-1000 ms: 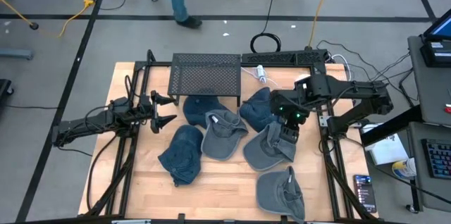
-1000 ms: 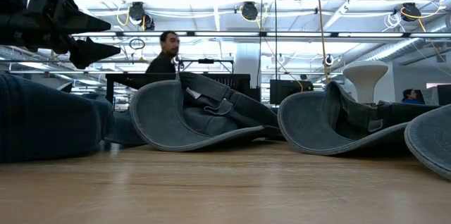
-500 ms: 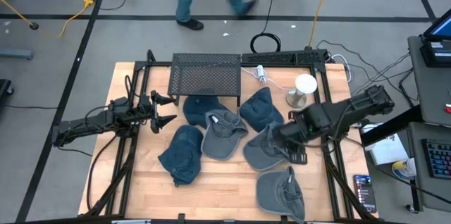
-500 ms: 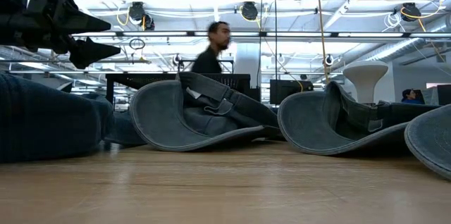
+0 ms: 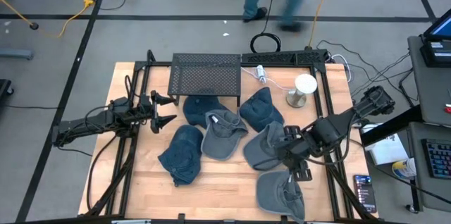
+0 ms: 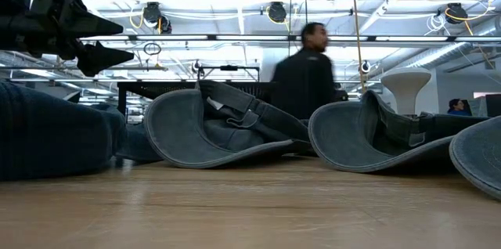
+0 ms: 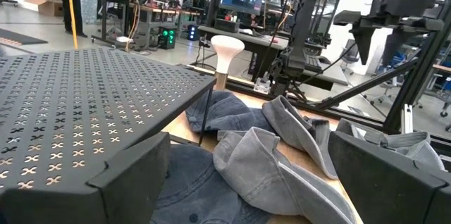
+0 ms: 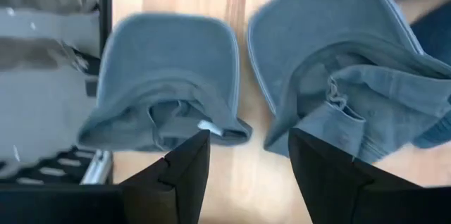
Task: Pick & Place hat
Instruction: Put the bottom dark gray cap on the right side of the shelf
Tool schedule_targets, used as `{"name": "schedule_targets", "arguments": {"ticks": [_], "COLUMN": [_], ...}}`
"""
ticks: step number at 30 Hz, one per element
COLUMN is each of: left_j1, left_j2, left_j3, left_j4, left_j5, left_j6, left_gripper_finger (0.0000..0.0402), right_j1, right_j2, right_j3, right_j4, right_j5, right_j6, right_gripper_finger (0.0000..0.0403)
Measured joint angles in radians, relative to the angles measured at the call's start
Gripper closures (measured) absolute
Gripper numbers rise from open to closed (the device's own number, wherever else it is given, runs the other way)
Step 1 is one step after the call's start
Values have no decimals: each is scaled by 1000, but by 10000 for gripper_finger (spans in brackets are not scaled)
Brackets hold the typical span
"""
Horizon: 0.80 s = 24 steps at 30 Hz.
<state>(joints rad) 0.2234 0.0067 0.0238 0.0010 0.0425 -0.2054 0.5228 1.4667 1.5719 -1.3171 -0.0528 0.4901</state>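
So we had the right gripper (image 5: 299, 166) hanging over the near right part of the table (image 5: 232, 182), fingers spread and nothing between them. The hat (image 5: 280, 192) we'd bet it was going for lay at the near right corner, apart from the pile of other hats (image 5: 225, 134) in the middle. From above, the gripper sat just on the far side of that hat, between it and a grey cap (image 5: 266, 146) at the edge of the pile. In the right wrist view both showed past the open fingers: the lone hat (image 8: 168, 83) to one side of the gap, the grey cap (image 8: 331, 76) to the other, bare wood between. So we figured the gripper needed to slide toward the near edge to centre on the hat. Its long axis ran roughly left to right, brim end to the left as far as we could tell. The left gripper (image 5: 163, 110) waited well off at the left, by the mesh rack (image 5: 206, 75), fingers apart too, so the right arm was clearly the nearer one
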Motion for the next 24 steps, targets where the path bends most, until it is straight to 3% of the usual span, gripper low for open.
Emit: {"name": "schedule_targets", "arguments": {"ticks": [10,24], "left_j1": [0,0], "left_j2": [0,0], "left_j3": [0,0], "left_j4": [0,1], "left_j5": [0,0], "left_j6": [0,0], "left_gripper_finger": [11,11], "right_j1": [15,16], "right_j2": [73,73], "right_j3": [-8,-224], "right_j4": [49,243], "right_j5": [5,4], "right_j6": [50,121], "right_gripper_finger": [218,218]}}
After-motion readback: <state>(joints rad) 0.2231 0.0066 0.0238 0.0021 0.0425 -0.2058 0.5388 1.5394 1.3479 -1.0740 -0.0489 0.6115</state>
